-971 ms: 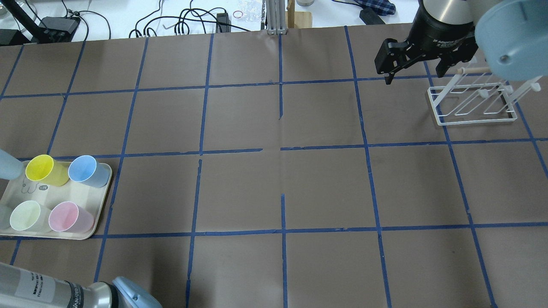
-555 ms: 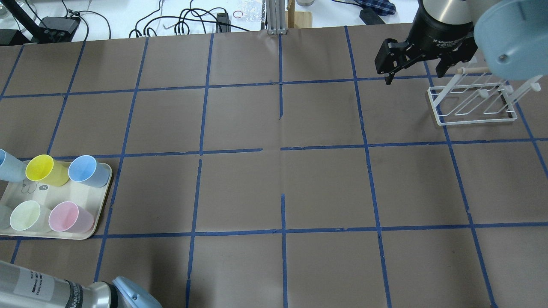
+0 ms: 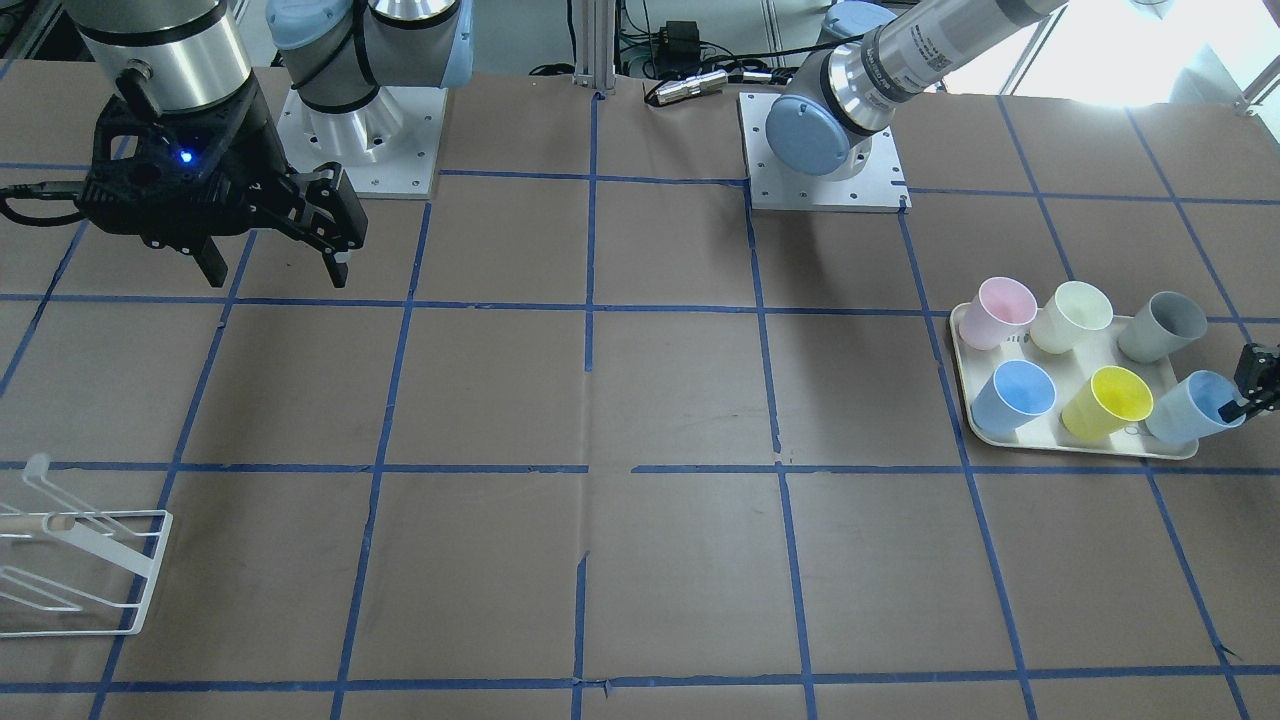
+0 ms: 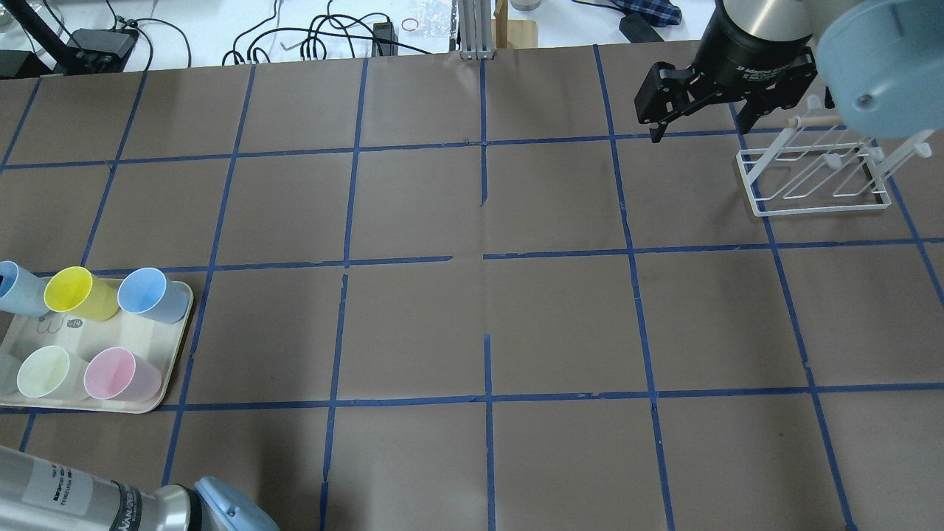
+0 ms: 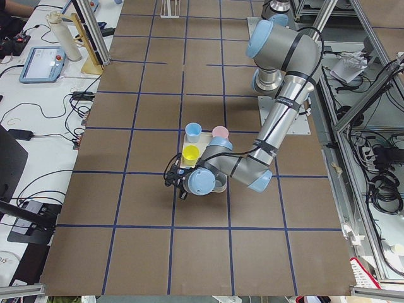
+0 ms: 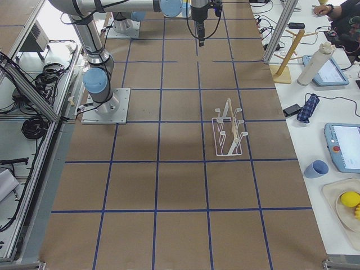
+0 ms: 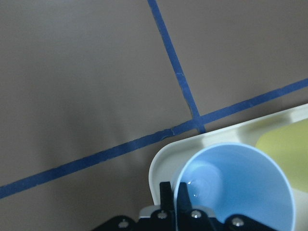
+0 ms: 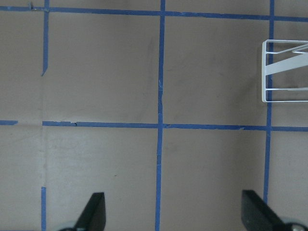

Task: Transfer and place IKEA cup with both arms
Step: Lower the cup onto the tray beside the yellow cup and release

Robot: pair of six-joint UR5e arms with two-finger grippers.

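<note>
The IKEA cup (image 3: 1188, 408), a pale icy-blue tumbler, is at the outer front corner of the cream tray (image 3: 1050, 445). It also shows at the left edge of the overhead view (image 4: 16, 289). My left gripper (image 3: 1252, 388) is shut on the cup's rim. In the left wrist view the two fingers pinch the cup wall (image 7: 236, 192) over the tray corner. The cup rests on the tray. My right gripper (image 4: 697, 125) is open and empty above the table beside the white rack, far from the cups.
On the tray stand a deeper blue cup (image 3: 1015, 395), a yellow cup (image 3: 1108, 402), a pink cup (image 3: 995, 312), a pale green cup (image 3: 1072, 315) and a grey cup (image 3: 1163, 325). A white wire rack (image 4: 811, 177) stands by the right gripper. Blue tape lines grid the brown table.
The pale cup at the overhead view's left edge has shifted and changed tilt slightly in the left gripper. The right gripper has moved a little to the left and back, still open.
</note>
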